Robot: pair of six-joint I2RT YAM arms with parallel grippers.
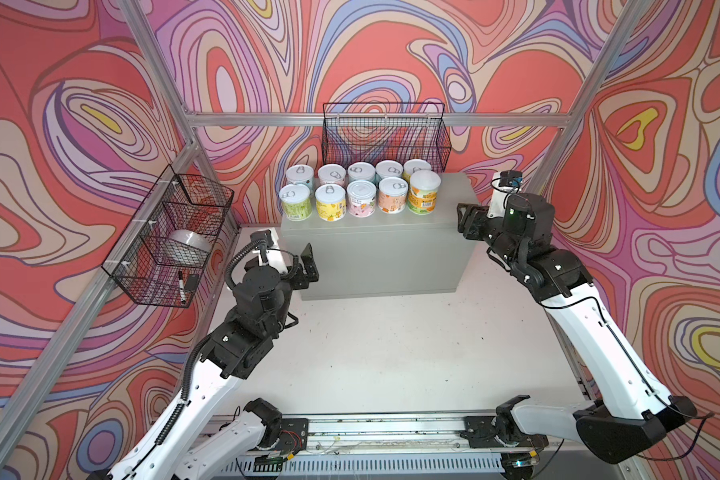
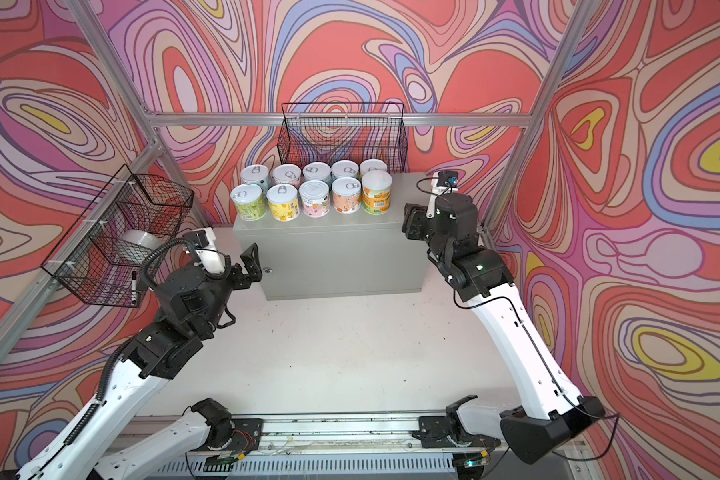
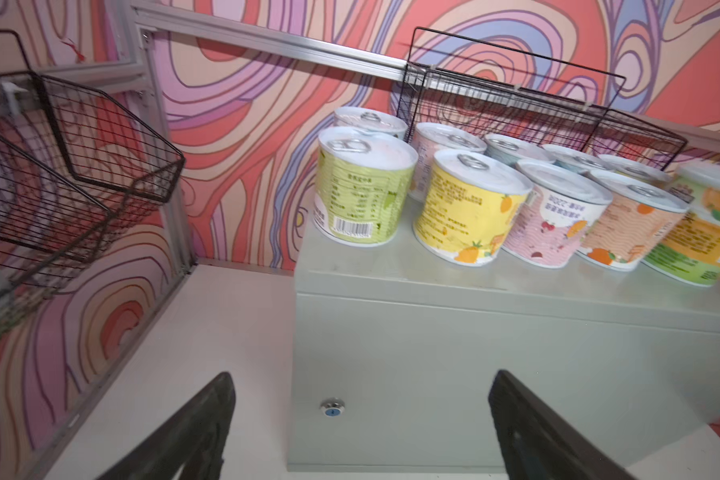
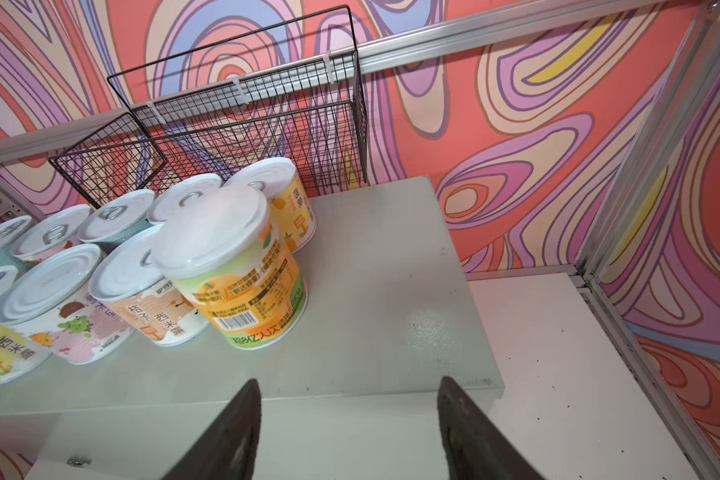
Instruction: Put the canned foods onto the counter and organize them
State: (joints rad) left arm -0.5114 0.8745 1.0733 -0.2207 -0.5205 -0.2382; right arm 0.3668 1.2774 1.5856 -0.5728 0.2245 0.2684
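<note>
Left gripper point(image 3: 362, 376) gapes wide and empty, just off the front of the worktop point(image 1: 375, 249); right gripper point(image 4: 348, 380) stands about half open, empty, at its right end. The cans point(image 1: 360, 198) sit on top in two rows

Cans point(image 1: 361, 198) crowd counter point(image 1: 452, 195); its right end lies open.

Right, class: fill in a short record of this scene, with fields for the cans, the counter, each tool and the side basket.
cans: ten canned foods, upright, in two rows of five
odd one: orange can, right end of the front row, taller, plastic cap
counter: grey, cans on the left part of its top
left tool: open, holding nothing
right tool: open, holding nothing
side basket: holds a tape roll and a marker
</note>
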